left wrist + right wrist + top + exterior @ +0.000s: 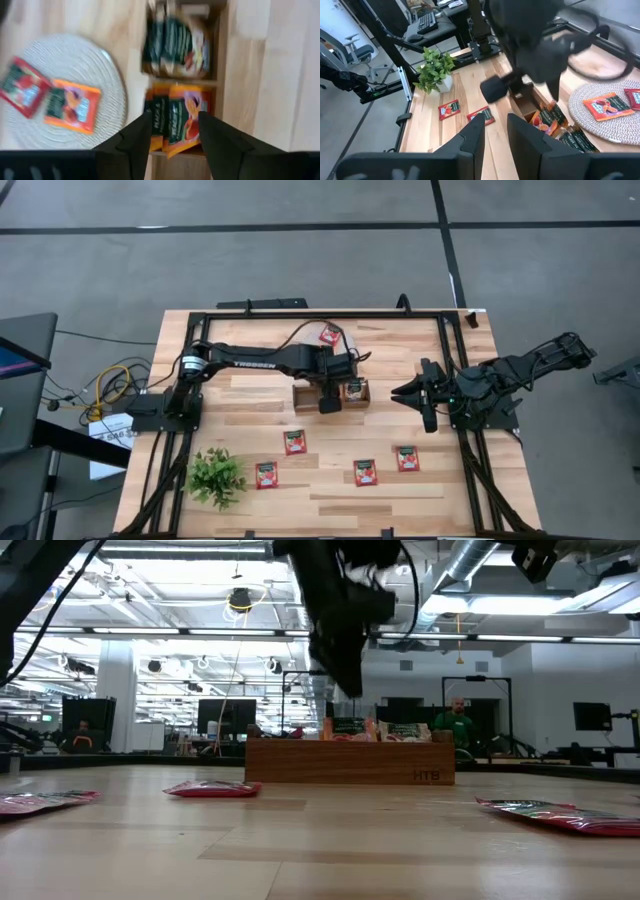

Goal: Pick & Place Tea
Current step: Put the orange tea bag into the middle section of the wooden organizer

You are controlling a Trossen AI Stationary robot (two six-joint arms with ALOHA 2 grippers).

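Red-orange tea sachets lie flat on the table (294,442), (266,474), (365,472), (407,458). More sachets stand on edge in the wooden tray (305,395): orange ones (182,120) and dark green-topped ones (172,47). Two sachets (70,107), (22,90) lie on the round woven mat (85,60). My left gripper (172,120) is open above the tray (350,762), with its fingers on either side of the orange sachets but above them in the low view (348,680). My right gripper (496,127) waits open, right of the tray (412,392).
A small potted plant (215,477) stands at the table's near left. The mat (345,340) lies just beyond the tray. The left arm (260,360) reaches across the table's far half. Bare wood lies between the tray and the loose sachets.
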